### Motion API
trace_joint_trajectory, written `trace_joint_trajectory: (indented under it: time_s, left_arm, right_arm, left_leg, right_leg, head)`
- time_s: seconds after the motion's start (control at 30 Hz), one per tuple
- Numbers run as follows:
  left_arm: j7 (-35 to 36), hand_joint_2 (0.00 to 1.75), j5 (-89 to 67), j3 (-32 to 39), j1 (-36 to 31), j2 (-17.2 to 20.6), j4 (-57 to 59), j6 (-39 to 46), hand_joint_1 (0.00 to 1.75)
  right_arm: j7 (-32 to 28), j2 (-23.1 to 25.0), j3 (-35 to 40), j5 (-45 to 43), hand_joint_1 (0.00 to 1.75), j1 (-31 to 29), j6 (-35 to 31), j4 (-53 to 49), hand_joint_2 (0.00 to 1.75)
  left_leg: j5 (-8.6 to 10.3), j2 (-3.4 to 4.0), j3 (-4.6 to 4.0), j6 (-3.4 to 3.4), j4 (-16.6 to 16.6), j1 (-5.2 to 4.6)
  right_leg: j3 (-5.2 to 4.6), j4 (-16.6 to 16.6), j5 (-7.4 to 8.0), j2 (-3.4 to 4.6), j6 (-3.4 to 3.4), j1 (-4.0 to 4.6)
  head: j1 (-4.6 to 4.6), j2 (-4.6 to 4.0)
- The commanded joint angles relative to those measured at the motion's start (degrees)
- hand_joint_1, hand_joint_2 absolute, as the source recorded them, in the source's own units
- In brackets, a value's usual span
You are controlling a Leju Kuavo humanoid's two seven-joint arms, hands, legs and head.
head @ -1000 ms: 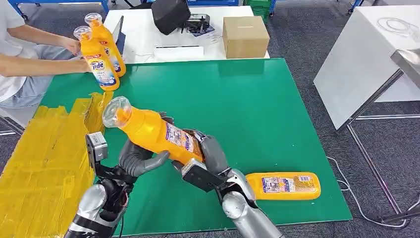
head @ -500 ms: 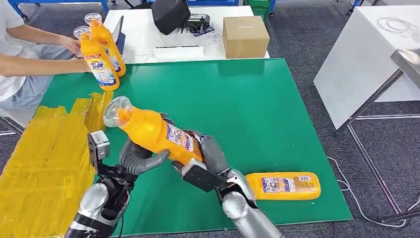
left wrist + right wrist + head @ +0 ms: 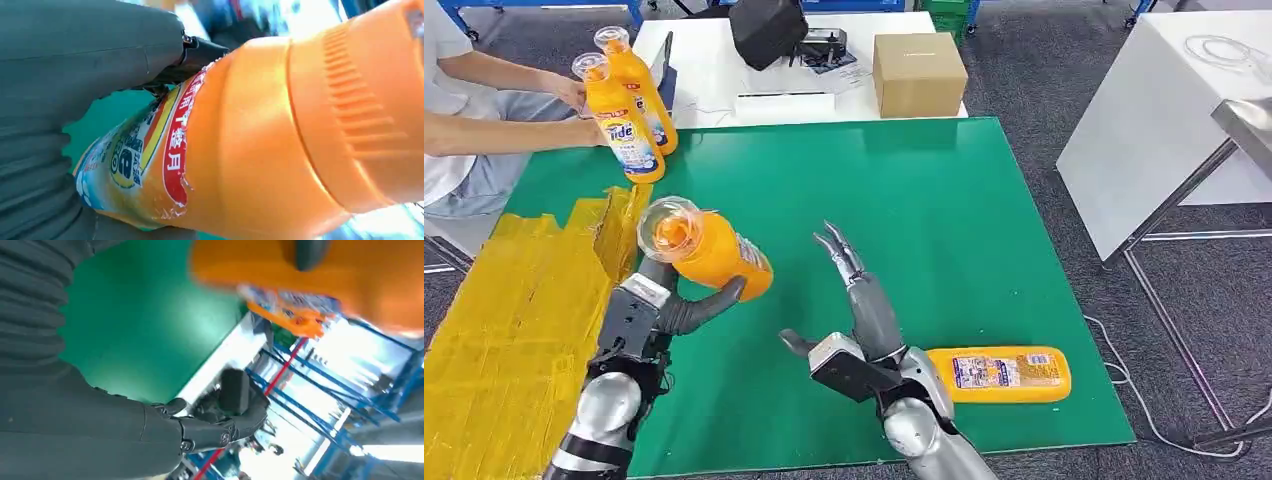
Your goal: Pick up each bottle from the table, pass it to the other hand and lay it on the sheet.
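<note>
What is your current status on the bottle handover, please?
Left robot hand holds orange bottle. Right robot hand open, empty. Yellow sheet partly obstructed.

You see a brown cardboard box [image 3: 920, 73] and a black bag [image 3: 768, 30] on the white table [image 3: 714, 70], and a person's arm [image 3: 494, 132] at the side.

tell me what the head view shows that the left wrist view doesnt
Head view alone: the open right robot hand, the bottle lying flat on the green mat, two upright bottles by a person's arm, the yellow sheet. Left wrist view alone: the red label strip up close. Both: the left robot hand gripping the orange bottle.
</note>
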Motion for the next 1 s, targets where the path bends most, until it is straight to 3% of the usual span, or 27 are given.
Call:
trace_joint_trajectory:
  time_s: [0.03, 0.13, 0.23, 0.37, 0.5, 0.73, 1.0]
  left_arm:
    - [9.1, 1.75, -36.2, 6.3, -3.0, 2.9, 5.0, 14.4, 1.75]
    - [15.9, 1.75, -54.7, 6.2, -4.3, 5.2, 8.9, 13.7, 1.75]
    - [19.3, 1.75, -63.5, 5.5, -5.7, 6.9, 13.4, 11.1, 1.75]
    - [20.7, 1.75, -68.0, 4.7, -6.6, 8.2, 17.3, 10.3, 1.75]
    - [28.1, 1.75, -69.6, -1.9, -8.2, 14.1, 20.2, 7.4, 1.75]
    - [28.2, 1.75, -69.6, -3.0, -8.7, 17.2, 24.1, 1.3, 1.75]
    - [25.5, 1.75, -69.6, 0.2, -7.7, 17.4, 26.0, -3.1, 1.75]
  right_arm:
    - [-1.6, -3.7, -4.3, -0.2, 0.00, 4.3, 0.2, -13.0, 1.75]
    - [-2.4, -3.8, -6.9, -1.0, 0.00, 6.4, 0.5, -16.8, 1.75]
    - [-2.8, -3.4, -8.7, -3.7, 0.00, 7.3, 2.3, -19.2, 1.75]
    - [-3.2, -3.6, -9.9, -4.9, 0.00, 7.6, 3.8, -20.1, 1.75]
    - [-3.2, -3.3, -10.8, -5.7, 0.00, 8.0, 4.6, -20.4, 1.75]
    - [-3.4, -3.0, -13.0, -7.5, 0.00, 8.4, 5.3, -20.2, 1.75]
    - [-2.8, -2.6, -14.3, -7.4, 0.00, 8.3, 5.9, -18.9, 1.75]
  left_leg:
    - [-0.05, -0.08, 0.09, -0.04, 0.0, 0.09]
    - [-0.09, -0.19, 0.20, -0.06, 0.0, 0.14]
    - [-0.02, -0.14, 0.15, -0.03, 0.0, 0.06]
    - [0.02, -0.09, 0.09, -0.02, 0.0, 0.02]
    - [0.00, -0.09, 0.10, -0.03, 0.0, 0.06]
    - [-0.03, -0.03, 0.16, -0.05, 0.0, 0.12]
    - [-0.02, 0.00, 0.11, -0.02, 0.0, 0.09]
  right_leg:
    - [0.16, 0.0, -0.07, -0.17, -0.14, 0.11]
    - [0.33, -0.1, -0.12, -0.29, -0.18, 0.17]
    - [0.21, -0.1, -0.05, -0.19, -0.10, 0.08]
    - [0.10, 0.0, -0.02, -0.15, -0.07, 0.04]
    - [0.14, -0.1, -0.04, -0.15, -0.10, 0.08]
    - [0.19, -0.1, -0.04, -0.13, -0.13, 0.15]
    - [0.13, -0.1, -0.03, -0.09, -0.10, 0.11]
  head:
    - [0.00, 0.00]
    - [-0.02, 0.00]
    - [0.02, 0.00]
    - [-0.02, 0.00]
    - [0.00, 0.00]
    - [-0.02, 0.00]
    - [0.00, 0.00]
